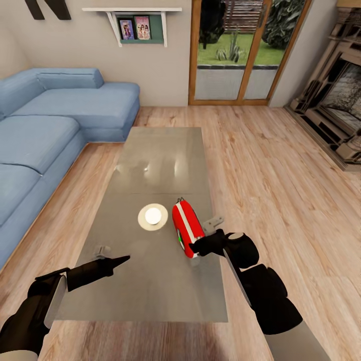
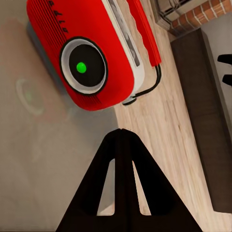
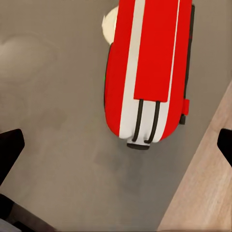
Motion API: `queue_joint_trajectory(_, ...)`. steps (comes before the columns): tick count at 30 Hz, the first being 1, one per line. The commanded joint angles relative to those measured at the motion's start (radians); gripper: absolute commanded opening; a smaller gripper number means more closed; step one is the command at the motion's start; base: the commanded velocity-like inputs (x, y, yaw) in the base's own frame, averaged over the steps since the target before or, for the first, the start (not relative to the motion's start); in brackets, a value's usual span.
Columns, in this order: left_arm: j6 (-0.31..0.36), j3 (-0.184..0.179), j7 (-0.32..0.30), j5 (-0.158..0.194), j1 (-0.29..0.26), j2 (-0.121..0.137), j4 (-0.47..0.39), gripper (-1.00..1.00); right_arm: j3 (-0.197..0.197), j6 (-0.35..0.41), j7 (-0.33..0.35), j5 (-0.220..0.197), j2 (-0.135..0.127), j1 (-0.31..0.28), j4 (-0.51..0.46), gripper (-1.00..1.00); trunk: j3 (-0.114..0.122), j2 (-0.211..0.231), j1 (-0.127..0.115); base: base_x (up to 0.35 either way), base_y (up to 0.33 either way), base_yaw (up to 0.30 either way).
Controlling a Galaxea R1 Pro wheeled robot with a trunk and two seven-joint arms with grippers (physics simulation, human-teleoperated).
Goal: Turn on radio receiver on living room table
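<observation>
Kid: While the red radio [image 1: 187, 228] sits mid-picture on the tabletop [image 1: 160, 281], what next?

Pal: Right jaws [image 1: 196, 247] wide, empty; left jaws [image 1: 125, 258] pinched, empty. Gently poke the dial [image 2: 83, 67].

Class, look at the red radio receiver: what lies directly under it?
The radio receiver stands on the table, whose glossy grey top shows all round it. The patch beneath its base is covered, so nothing there can be seen.

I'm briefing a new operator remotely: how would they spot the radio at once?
Find the long glossy grey table beside the blue sofa. On its near half, by the right edge, stands the radio receiver. Unlike the flat cream disc beside it, it is red with a white band.
</observation>
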Motion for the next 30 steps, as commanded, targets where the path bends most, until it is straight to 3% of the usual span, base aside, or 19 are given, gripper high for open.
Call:
queue_joint_trajectory(1,0.000,0.000,0.000,0.000,0.000,0.000,0.000,-1.00,-0.001,0.000,0.001,0.001,0.000,0.000,0.000,1.00,0.000,0.000,0.000,-0.025,0.000,0.000)
queue_joint_trajectory(30,-0.001,0.000,-0.001,0.001,0.000,0.000,0.002,-1.00,-0.004,0.000,-0.001,0.008,0.000,0.000,0.000,1.00,0.043,0.000,0.000,-0.002,0.000,0.000)
